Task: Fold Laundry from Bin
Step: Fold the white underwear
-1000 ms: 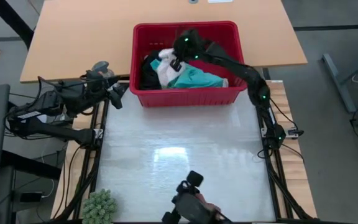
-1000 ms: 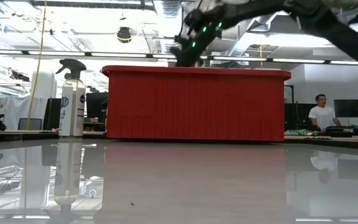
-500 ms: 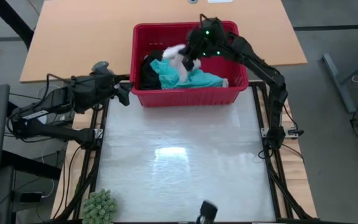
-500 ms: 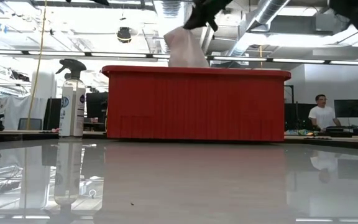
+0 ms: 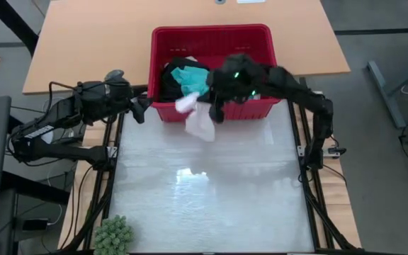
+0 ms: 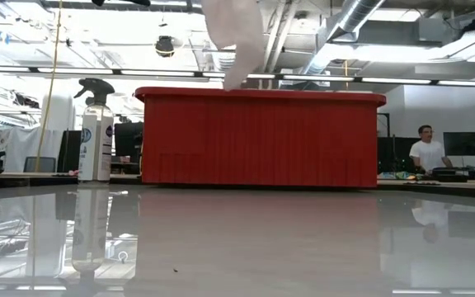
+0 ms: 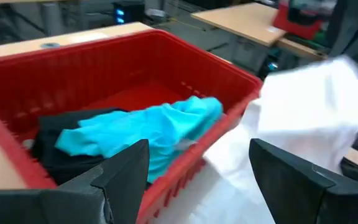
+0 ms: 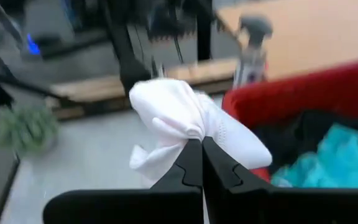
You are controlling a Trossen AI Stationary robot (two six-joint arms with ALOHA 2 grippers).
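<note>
Right claw: the right claw [image 8: 201, 163] is being kept pinched shut on the white garment [image 5: 198, 120], above the near rim of the red bin [image 5: 261, 108].
White garment: it is being held in the air, hanging over the near wall of the bin and above the pale surface [image 5: 204, 191].
Left claw: the left claw [image 7: 197, 163] is being held with its fingers spread and nothing between them, just beside the bin's near left corner.
Bin contents: a turquoise shirt [image 7: 145, 127] is lying over black clothing [image 7: 55, 146] inside the bin.
Spray bottle: the spray bottle [image 6: 96, 132] is standing upright to the left of the bin.
</note>
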